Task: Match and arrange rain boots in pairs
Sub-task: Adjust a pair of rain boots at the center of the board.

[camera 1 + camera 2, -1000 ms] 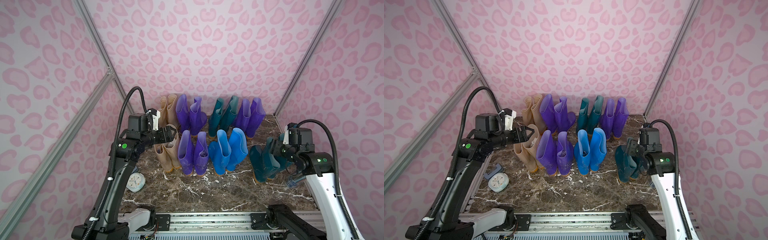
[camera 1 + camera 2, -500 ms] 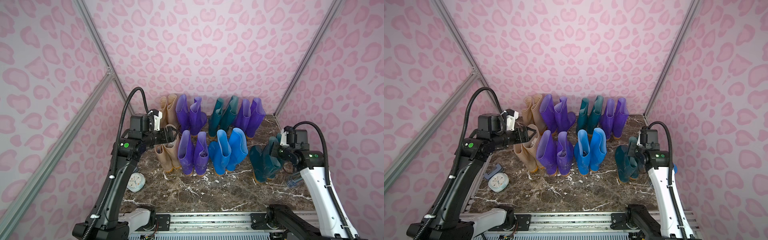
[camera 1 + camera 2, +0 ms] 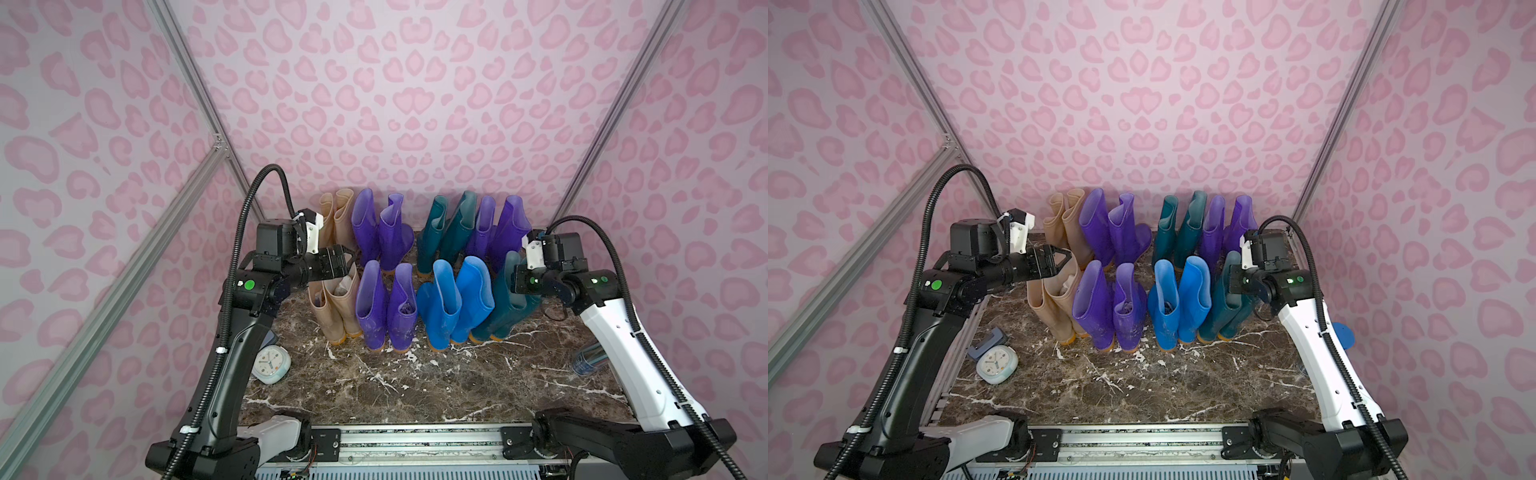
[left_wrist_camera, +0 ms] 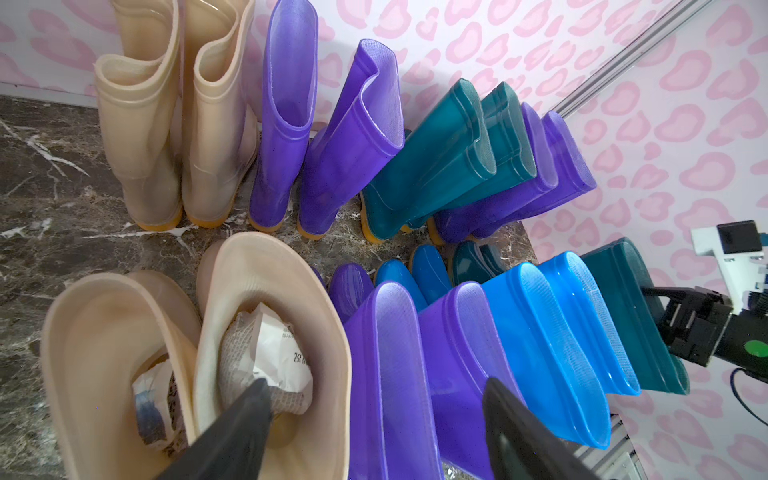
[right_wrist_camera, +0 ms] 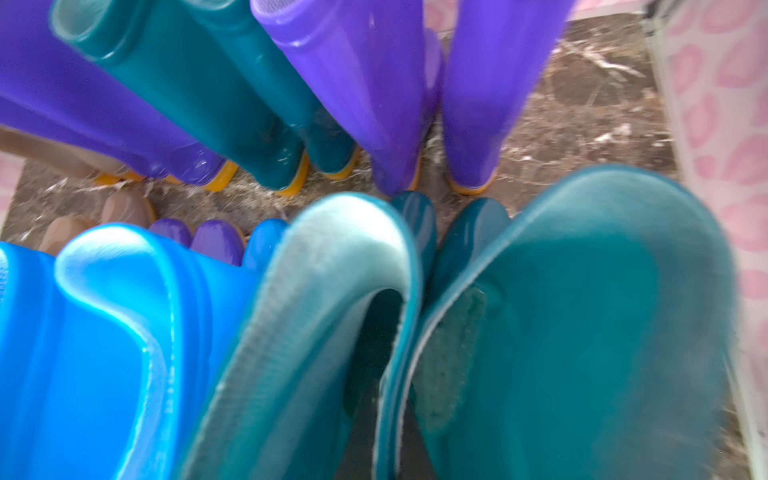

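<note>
Right pincer (image 4: pixel 654 296) has closed on teal boot (image 3: pixel 505 309) rim (left pincer (image 4: pixel 376 388) apart).

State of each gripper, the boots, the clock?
left gripper: open, at cuffs of front beige boots.
right gripper: shut on front teal boot, at its cuff.
front beige boots: upright, paper stuffed inside.
blue boots: upright, side by side.
back-row boots: standing in colour pairs.
alarm clock: lying face up.
</note>
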